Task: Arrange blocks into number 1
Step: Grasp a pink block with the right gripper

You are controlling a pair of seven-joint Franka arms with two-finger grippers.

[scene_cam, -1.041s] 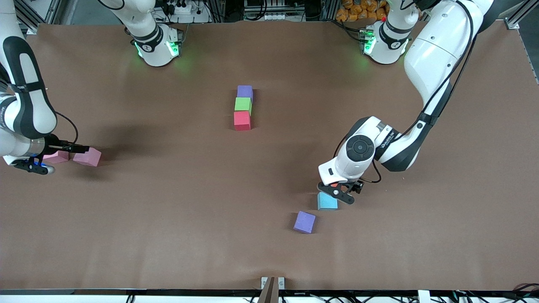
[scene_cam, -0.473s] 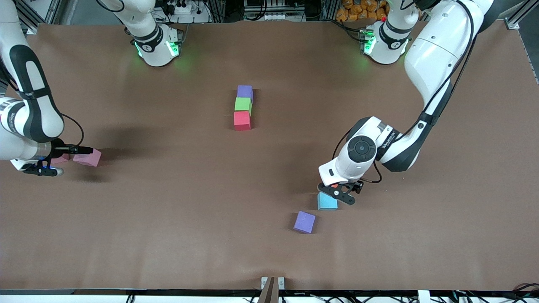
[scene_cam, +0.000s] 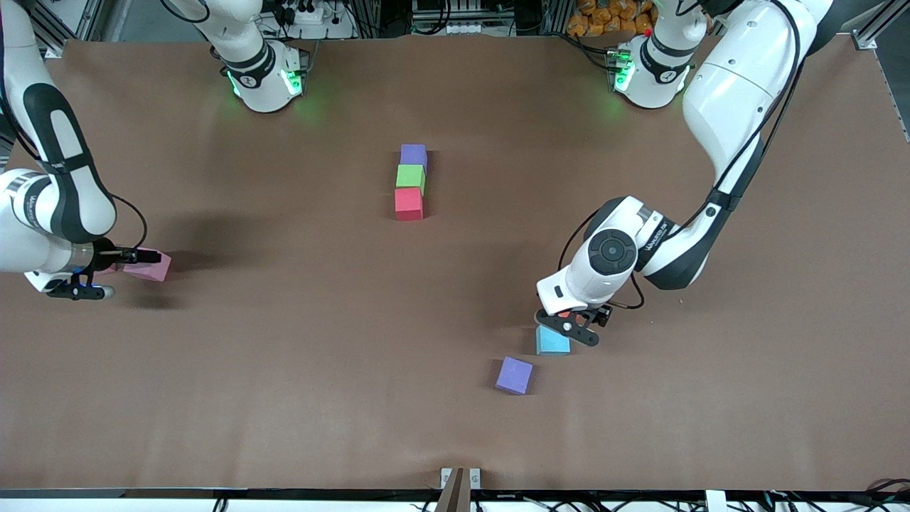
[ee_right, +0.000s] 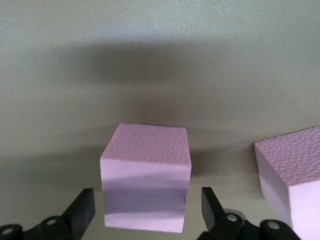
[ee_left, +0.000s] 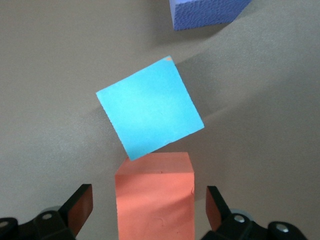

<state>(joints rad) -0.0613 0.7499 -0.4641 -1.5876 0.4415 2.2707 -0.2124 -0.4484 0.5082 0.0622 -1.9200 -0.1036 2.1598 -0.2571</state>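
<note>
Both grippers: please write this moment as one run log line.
left gripper: open around orange block | right gripper: open around pink block | line: purple block, green block, red block

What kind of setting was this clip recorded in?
Probably a robotics lab: four arms are bolted to a brown-covered table, aluminium framing and cabling line its edge, and only foam blocks lie on it.

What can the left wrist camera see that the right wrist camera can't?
Only the left wrist view shows a light blue block, an orange block touching it between the open left gripper fingers, and part of a purple block. Only the right wrist view shows two pink blocks: one between the right gripper fingers, which don't touch it, and a second pink block beside it. Both show the brown table and a block sitting between gripper fingers.
</note>
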